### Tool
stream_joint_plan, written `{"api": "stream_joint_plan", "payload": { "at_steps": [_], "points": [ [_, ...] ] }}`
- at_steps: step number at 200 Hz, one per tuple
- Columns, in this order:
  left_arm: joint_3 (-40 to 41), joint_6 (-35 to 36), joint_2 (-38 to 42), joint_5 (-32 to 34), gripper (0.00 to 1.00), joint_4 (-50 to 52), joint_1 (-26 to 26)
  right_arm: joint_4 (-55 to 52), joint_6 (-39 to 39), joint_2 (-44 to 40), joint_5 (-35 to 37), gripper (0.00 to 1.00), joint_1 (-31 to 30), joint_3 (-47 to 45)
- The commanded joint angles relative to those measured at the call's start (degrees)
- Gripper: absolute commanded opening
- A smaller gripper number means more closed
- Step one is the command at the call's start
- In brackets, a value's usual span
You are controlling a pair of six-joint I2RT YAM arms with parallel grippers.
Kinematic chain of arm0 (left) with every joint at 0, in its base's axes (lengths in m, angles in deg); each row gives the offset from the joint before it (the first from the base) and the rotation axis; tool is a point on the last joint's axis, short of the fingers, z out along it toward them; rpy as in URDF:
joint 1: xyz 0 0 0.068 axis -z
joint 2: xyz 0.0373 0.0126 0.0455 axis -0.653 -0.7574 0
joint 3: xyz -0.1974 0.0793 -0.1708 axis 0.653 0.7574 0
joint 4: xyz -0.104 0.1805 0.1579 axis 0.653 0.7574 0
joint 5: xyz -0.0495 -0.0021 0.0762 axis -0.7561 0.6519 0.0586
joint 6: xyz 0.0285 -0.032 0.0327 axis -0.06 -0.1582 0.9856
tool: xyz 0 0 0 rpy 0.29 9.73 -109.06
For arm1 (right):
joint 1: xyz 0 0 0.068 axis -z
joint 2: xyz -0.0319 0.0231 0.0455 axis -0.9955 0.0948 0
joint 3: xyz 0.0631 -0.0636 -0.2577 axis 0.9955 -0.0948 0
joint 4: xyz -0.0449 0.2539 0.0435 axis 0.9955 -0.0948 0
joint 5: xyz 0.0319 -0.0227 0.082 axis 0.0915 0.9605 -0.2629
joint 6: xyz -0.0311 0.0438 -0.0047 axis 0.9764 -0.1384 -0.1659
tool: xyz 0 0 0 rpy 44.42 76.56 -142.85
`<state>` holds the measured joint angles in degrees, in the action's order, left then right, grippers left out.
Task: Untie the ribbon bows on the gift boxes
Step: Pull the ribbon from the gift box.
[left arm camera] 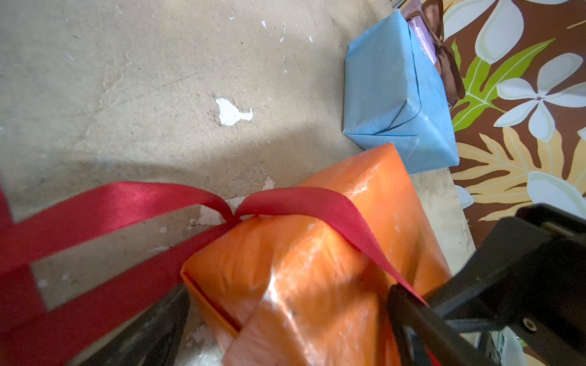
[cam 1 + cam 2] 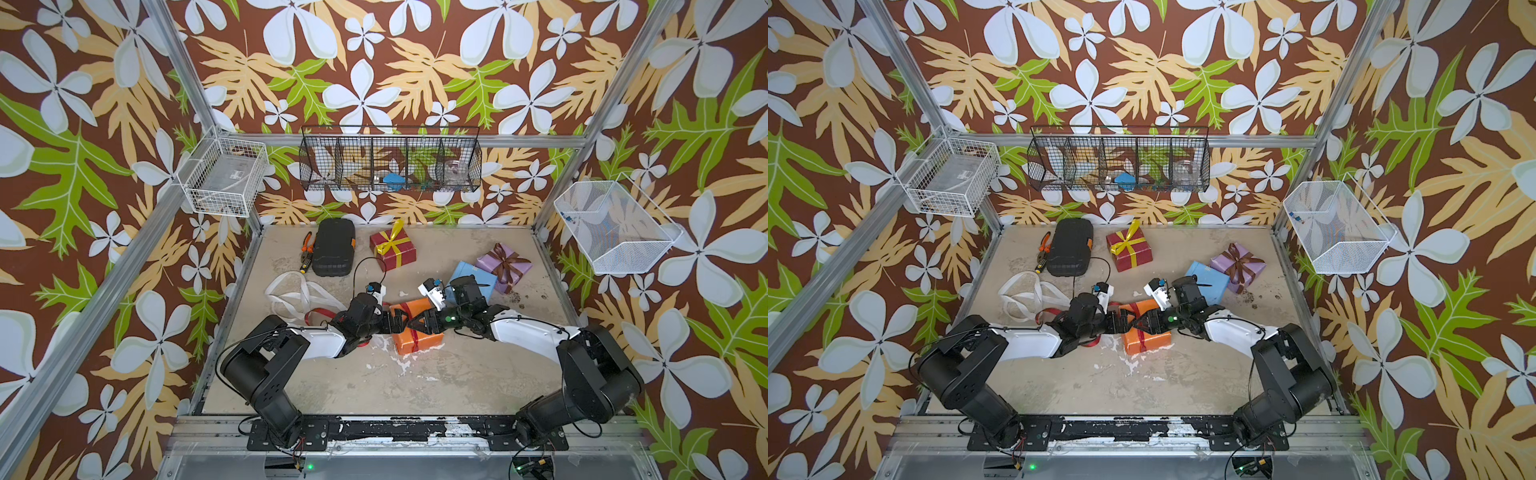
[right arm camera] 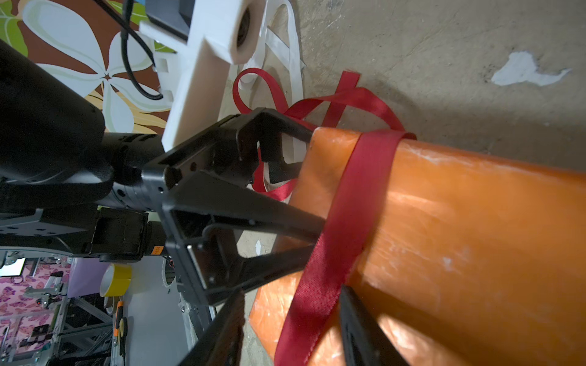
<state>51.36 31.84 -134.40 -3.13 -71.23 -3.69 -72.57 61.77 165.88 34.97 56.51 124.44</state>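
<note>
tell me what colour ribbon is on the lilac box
Brown ribbon, clearest in a top view.

Both top views look down from high above; both wrist views sit close, sharing the orange gift box (image 1: 317,269).

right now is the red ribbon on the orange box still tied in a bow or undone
Undone: the red ribbon has no loops, only one band across the orange box and loose tails on the table.

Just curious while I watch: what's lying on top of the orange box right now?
A red ribbon is still wrapped over the orange box, with both grippers above it. The arms cover most of its top from overhead, so any remaining knot there cannot be seen.
</note>
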Motion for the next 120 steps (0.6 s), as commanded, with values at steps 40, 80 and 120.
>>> {"api": "stream_joint_plan", "payload": {
  "at_steps": [40, 80, 120],
  "points": [
    [0.8, -0.2, 0.5, -4.2, 1.00, -5.7, 0.0, 4.5, -2.3, 2.3, -4.0, 0.43, -0.1, -2.9],
    [0.0, 0.3, 0.6, -4.1, 1.00, -5.2, -0.1, 5.4, -2.7, 3.5, -5.1, 0.30, 0.0, -3.2],
    [-0.6, 0.5, 2.1, -3.4, 1.00, -4.5, -0.7, 4.7, -2.4, 3.8, -5.5, 0.20, -0.1, -3.5]
  ]
}}
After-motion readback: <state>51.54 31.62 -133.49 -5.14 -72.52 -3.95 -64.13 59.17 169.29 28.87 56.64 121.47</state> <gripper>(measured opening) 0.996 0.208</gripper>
